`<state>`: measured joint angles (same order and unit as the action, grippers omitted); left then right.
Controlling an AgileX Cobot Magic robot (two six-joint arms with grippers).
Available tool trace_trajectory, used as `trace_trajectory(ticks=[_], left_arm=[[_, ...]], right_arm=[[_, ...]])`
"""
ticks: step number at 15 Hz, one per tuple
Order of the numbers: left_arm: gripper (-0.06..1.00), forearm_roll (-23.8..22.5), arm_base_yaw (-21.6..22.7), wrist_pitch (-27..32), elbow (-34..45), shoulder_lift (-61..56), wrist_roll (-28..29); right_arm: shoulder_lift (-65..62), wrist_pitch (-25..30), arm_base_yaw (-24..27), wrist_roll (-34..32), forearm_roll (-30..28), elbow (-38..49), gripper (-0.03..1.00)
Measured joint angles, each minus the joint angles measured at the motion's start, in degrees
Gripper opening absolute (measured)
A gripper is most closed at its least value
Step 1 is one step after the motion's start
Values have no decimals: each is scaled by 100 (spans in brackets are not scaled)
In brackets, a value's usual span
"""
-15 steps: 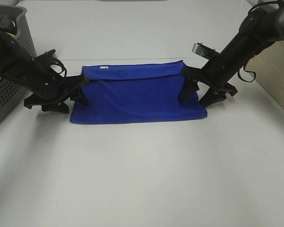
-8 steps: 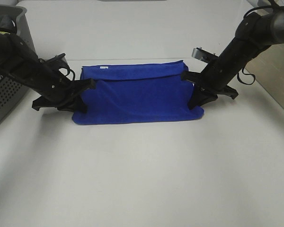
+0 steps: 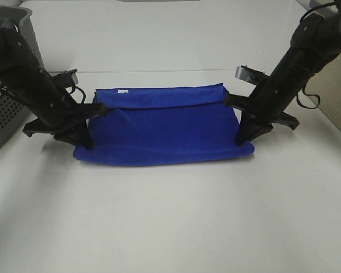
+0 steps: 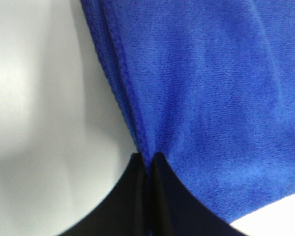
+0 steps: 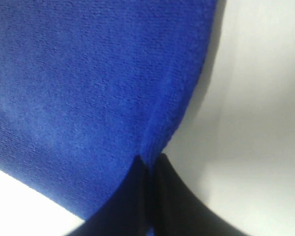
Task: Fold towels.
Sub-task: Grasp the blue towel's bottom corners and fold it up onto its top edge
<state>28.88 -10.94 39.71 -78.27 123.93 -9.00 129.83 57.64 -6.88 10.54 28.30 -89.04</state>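
Observation:
The royal-blue towel [image 3: 165, 128] lies folded across the middle of the white table [image 3: 170, 227], with a small white tag [image 3: 121, 90] at its far left edge. My left gripper [image 3: 90, 122] is shut on the towel's left edge, and the left wrist view shows its black fingertips [image 4: 137, 169] pinching the stitched hem of the towel [image 4: 211, 98]. My right gripper [image 3: 240, 120] is shut on the towel's right edge, and the right wrist view shows its fingertips [image 5: 137, 169] closed on the towel [image 5: 88, 88]. The cloth is stretched between the two grippers.
A grey perforated basket [image 3: 8, 111] stands at the far left, close behind my left arm. A beige surface [image 3: 336, 94] runs along the table's right edge. A seam line [image 3: 159, 71] crosses the table behind the towel.
Both grippers have moved toward the front of the table and slightly apart, still holding the towel. The towel has come forward with them and is stretched wider.

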Motion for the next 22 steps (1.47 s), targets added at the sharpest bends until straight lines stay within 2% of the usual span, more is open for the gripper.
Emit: trace_trajectory(ticks=[5,8,11,14,18,20,22], left_arm=[[1,46,0,-218,1524,-991,29],[1,74,0,-218,1536,-1077,52],[1,74,0,-160,945,-1094,206],[1,52,6,-235,138,-1037,292],[1,52,286,-34,-1071,-286,636],[1,34,327,-17,-1467,40,670],[1,52,327,11,-1862,390,693]], right_arm=[[-997,-567,0,120,69,1811,2],[-1203,-665,0,229,86,1822,2],[-1243,-837,0,361,52,1209,2],[-968,-911,0,395,46,223,2],[-69,-413,0,350,17,-1415,2],[332,-304,0,189,-143,-1948,2],[619,-338,0,138,-218,-2114,2]])
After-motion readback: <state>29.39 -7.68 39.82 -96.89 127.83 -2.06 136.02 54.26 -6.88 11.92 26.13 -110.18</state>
